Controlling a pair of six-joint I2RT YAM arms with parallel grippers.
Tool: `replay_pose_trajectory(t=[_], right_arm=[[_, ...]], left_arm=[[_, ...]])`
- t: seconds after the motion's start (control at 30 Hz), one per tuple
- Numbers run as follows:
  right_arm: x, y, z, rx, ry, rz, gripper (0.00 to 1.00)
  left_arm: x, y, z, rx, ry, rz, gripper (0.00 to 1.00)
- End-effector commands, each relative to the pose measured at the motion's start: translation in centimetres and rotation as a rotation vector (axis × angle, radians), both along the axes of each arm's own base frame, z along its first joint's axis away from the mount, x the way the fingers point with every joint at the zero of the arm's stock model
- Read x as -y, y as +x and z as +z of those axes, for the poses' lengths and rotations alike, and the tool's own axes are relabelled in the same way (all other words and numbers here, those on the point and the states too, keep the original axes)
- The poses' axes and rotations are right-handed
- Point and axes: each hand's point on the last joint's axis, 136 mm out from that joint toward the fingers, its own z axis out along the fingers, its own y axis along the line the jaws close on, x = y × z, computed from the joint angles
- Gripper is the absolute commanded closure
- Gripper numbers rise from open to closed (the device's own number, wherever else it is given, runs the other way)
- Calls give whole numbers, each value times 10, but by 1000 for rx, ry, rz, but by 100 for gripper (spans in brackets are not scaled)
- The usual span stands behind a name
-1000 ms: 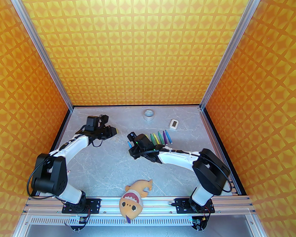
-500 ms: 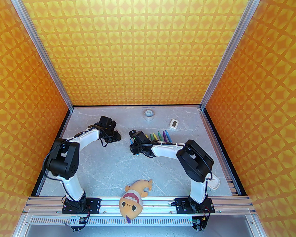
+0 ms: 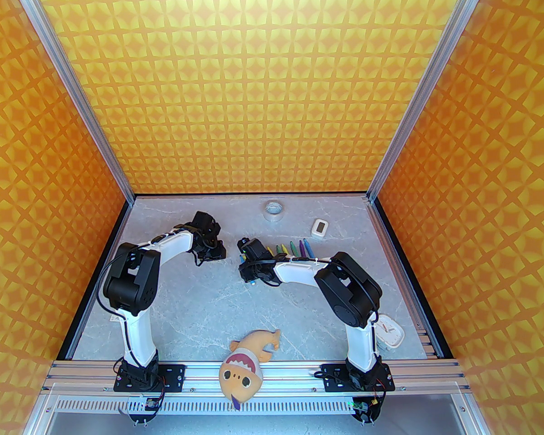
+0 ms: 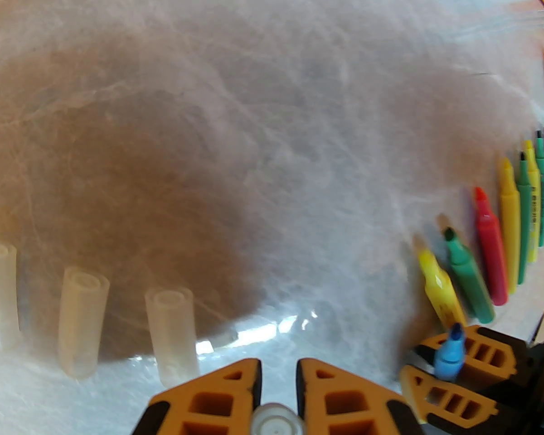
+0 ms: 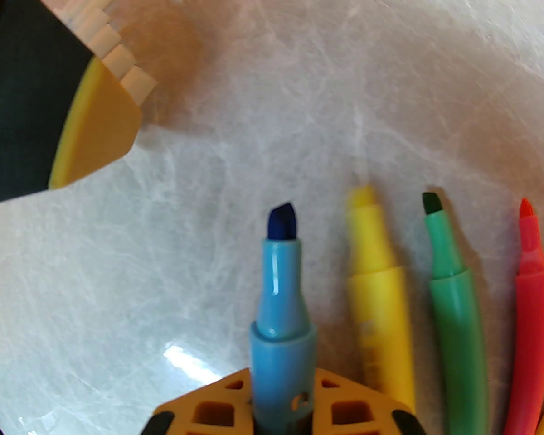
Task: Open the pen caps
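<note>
The left claw [image 4: 277, 369] is clamped on 1 pen cap [image 4: 275, 419]. It should go down slow and let go right beside the 3 pen caps [image 4: 171, 333] in a row, without bumping them. The right claw [image 5: 281, 374] is clamped on the blue marker [image 5: 279, 279], whose tip is bare. I would lay it by the yellow marker [image 5: 376, 288]. The desk [image 4: 272, 152] looks like smooth grey stone, so caps may roll. Orange patterned walls [image 3: 254, 84] stand behind.

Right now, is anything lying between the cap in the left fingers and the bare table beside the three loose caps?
Nothing visible does. The held cap in the left fingers faces bare table beside the loose caps; the right fingers, holding the blue marker, sit aside.
</note>
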Motion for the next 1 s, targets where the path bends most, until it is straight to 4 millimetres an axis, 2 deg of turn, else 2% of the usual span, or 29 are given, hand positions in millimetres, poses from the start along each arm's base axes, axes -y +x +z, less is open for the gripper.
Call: replay_pose_trajectory(t=[0.0,0.27,0.53,0.8,0.97], right_arm=[[7,8,-3,22,-64,-9,89],[10,12,-3,39,-97,-9,81],[9,15,0,52,-102,0,78],[5,18,2,61,-110,25,76],[2,19,12,73,-95,32,75]], left_arm=[[-2,1,-3,-6,57,-23,80],[-1,2,-5,-5,71,-31,74],[0,1,0,10,66,-34,72],[1,1,41,109,34,-36,68],[-3,-3,66,166,19,-33,64]])
